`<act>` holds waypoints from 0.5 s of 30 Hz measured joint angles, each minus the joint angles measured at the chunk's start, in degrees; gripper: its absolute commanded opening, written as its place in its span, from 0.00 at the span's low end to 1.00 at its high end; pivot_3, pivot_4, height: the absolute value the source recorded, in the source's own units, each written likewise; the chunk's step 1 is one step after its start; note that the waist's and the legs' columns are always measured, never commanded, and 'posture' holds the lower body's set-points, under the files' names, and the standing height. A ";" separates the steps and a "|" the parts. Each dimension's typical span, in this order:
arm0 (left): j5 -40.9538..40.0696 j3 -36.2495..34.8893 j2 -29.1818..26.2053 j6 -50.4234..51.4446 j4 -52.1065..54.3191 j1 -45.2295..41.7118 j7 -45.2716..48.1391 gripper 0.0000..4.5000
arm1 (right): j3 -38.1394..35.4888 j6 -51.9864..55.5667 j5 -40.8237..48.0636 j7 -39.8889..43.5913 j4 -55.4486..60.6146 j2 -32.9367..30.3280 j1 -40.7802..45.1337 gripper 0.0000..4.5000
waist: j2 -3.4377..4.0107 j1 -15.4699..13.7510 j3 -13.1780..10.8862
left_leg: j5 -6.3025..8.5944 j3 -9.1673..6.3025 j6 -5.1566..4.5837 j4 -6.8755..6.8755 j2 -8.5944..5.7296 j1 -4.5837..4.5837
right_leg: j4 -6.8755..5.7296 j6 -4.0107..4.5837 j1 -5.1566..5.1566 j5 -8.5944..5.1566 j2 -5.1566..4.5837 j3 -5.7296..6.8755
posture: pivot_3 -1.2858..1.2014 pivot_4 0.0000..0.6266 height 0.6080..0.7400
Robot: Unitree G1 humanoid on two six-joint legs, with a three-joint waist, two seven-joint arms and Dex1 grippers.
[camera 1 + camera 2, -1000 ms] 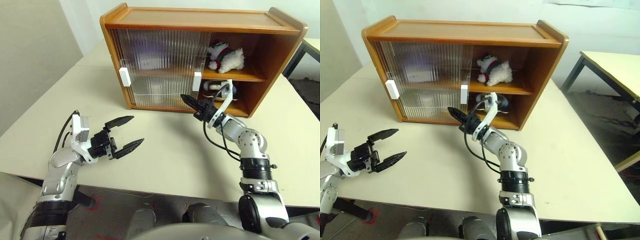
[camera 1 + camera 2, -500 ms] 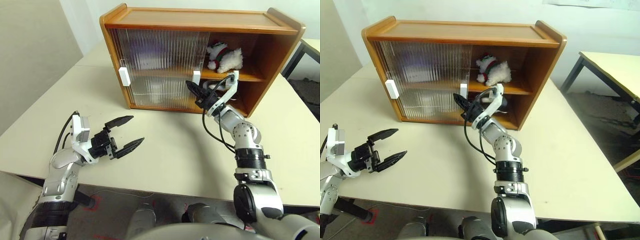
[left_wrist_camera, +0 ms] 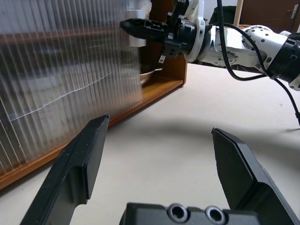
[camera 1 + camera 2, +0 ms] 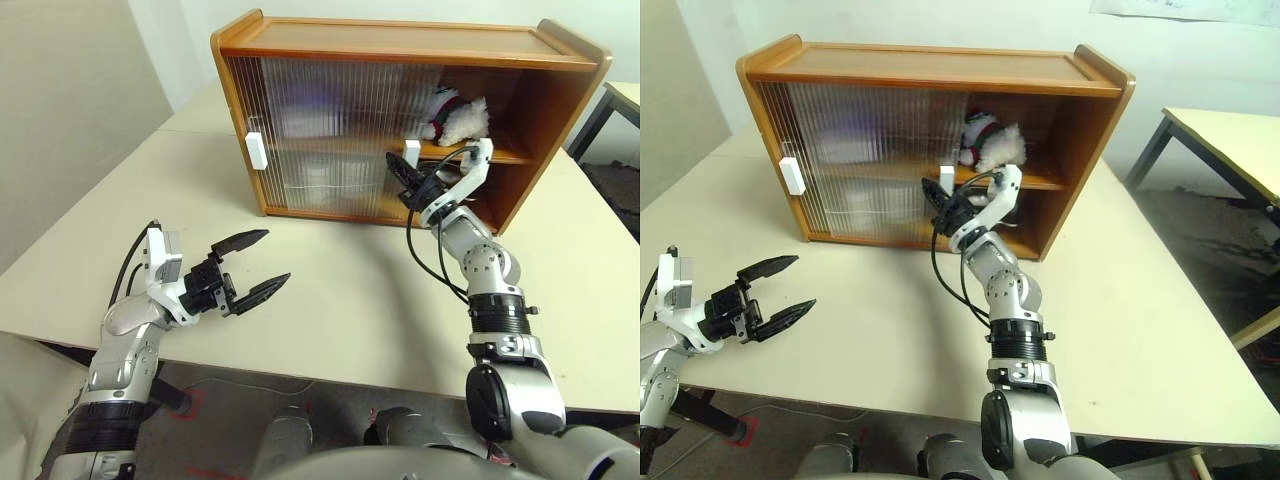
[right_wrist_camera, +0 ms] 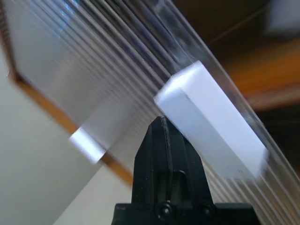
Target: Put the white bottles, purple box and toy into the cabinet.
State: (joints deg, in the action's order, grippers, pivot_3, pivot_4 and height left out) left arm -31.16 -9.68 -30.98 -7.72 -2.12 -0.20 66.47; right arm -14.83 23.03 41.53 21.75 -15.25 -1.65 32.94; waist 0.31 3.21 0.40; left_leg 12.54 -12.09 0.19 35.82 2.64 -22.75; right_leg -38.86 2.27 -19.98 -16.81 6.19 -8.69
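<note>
The wooden cabinet (image 4: 400,40) stands at the back of the table. My right gripper (image 4: 392,160) is shut, and its tip presses against the white handle (image 5: 211,131) of the right sliding door (image 4: 330,120). The toy (image 4: 462,115) lies on the upper shelf, its left part behind that door's edge. The white bottles and purple box are hidden; blurred lilac and pale shapes show through the ribbed doors. My left gripper (image 4: 272,258) hovers open and empty over the near left of the table.
A second white handle (image 4: 255,150) sits on the left door. A steel dish (image 3: 147,75) rests on the lower shelf in the open right bay. Another table (image 4: 1230,130) stands to the right, past a gap of floor.
My right gripper rose and went forward to the right door's handle, and that door has slid a little to the right, partly covering the toy. The left arm stayed still.
</note>
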 measured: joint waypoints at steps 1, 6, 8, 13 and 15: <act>0.00 0.02 0.00 0.09 0.00 -0.09 -0.05 1.00 | -0.05 -0.46 -0.10 -0.05 0.00 -0.07 -0.01 0.00 | 0.00 0.01 0.00 | 0.00 0.00 0.01 0.00 0.00 -0.01 | 0.00 0.02 -0.01 0.01 0.00 0.00 | 0.47 0.00 1.00; 0.00 0.06 0.00 0.51 0.17 -0.64 -0.32 1.00 | -0.05 -1.45 -0.92 -0.18 0.20 -0.47 -0.42 0.00 | 0.00 -0.13 0.00 | 0.00 -0.01 0.02 0.01 -0.06 -0.03 | 0.00 0.00 -0.02 0.04 -0.03 0.00 | 0.47 0.00 1.00; 0.00 0.06 0.00 0.68 0.42 -0.66 -0.32 1.00 | -0.06 -2.03 -1.27 -0.26 0.44 -0.99 -0.75 0.00 | 0.00 -0.15 0.00 | 0.01 -0.01 0.04 0.01 -0.11 -0.04 | 0.00 -0.02 -0.02 0.05 -0.08 0.00 | 0.47 0.00 1.00; 0.00 0.28 -0.01 1.02 0.49 -0.98 -0.32 1.00 | 0.00 -5.44 -4.53 0.28 0.62 -4.88 -1.77 0.00 | 0.00 -0.13 0.00 | 0.04 -0.01 0.10 0.02 -0.23 -0.05 | 0.00 -0.05 -0.04 0.11 -0.23 -0.02 | 0.47 0.00 1.00; 0.00 0.61 -0.01 1.09 0.48 -1.22 -0.30 1.00 | -0.08 -6.34 -5.76 0.45 0.50 -6.23 -1.92 0.00 | 0.00 -0.09 0.00 | 0.05 -0.01 0.13 0.02 -0.23 -0.07 | 0.00 -0.10 -0.08 0.13 -0.24 -0.03 | 0.47 0.00 1.00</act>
State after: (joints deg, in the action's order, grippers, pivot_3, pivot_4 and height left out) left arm -31.16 -9.07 -30.99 -6.62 -1.63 -1.42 66.17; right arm -14.91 16.70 35.78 22.20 -14.75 -7.88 31.02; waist 0.31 3.12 0.40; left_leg 12.60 -12.10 0.31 35.84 2.41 -22.82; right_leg -38.86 2.17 -20.06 -16.68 5.96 -8.72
